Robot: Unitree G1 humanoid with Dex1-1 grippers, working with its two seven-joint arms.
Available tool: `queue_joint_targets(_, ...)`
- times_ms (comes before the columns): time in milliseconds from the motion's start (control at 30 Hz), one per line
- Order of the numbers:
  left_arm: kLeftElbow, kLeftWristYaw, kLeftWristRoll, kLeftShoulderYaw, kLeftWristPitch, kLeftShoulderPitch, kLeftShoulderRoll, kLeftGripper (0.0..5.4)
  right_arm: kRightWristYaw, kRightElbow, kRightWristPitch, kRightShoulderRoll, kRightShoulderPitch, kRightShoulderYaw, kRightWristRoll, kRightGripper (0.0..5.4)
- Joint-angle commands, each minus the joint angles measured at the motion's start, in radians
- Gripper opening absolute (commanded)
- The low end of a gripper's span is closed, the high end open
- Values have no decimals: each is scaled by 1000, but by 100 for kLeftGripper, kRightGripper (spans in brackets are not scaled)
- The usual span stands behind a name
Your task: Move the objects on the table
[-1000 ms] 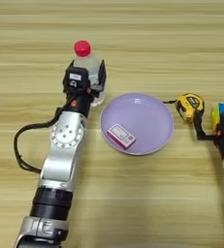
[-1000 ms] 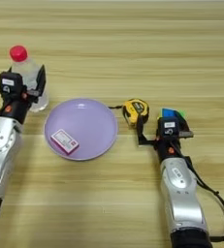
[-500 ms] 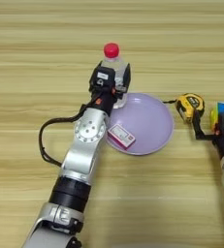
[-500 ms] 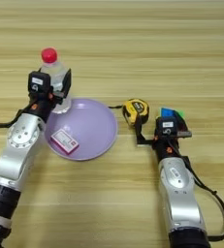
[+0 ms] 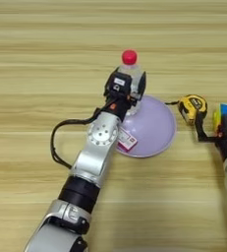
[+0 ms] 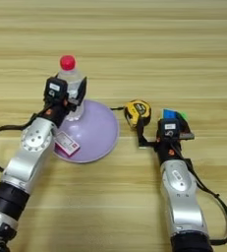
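Now my left gripper (image 5: pixel 130 88) fingers grasp the clear plastic bottle with red cap (image 5: pixel 130 67) at the lilac round plate's (image 5: pixel 156 130) upper-left rim, frame centre; right gripper (image 6: pixel 170 129) fingers: can't tell.

Robot test bench; plank wooden table (image 5: pixel 36 49), staged household props, tape measure (image 6: pixel 137 110)

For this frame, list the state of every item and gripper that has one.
Bottle: upright, red cap on, held over the plate's far-left rim.
Left gripper: shut on the bottle.
Purple plate: flat on the table, right side up.
Red-and-white box: lying flat in the plate.
Tape measure: on the table beside the plate.
Puzzle cube: behind the right gripper.
Right gripper: at the cube, grip unclear.
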Motion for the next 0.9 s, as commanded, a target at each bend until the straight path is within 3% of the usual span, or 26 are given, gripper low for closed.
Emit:
queue_joint_targets(33,9,-2,-6,-10,-38,-21,-57,320,1,10,20,5,8,2,2,540)
queue_joint_targets(900,56,4,-21,-67,-65,14,-99,320,3,6,20,1,12,-3,4,540)
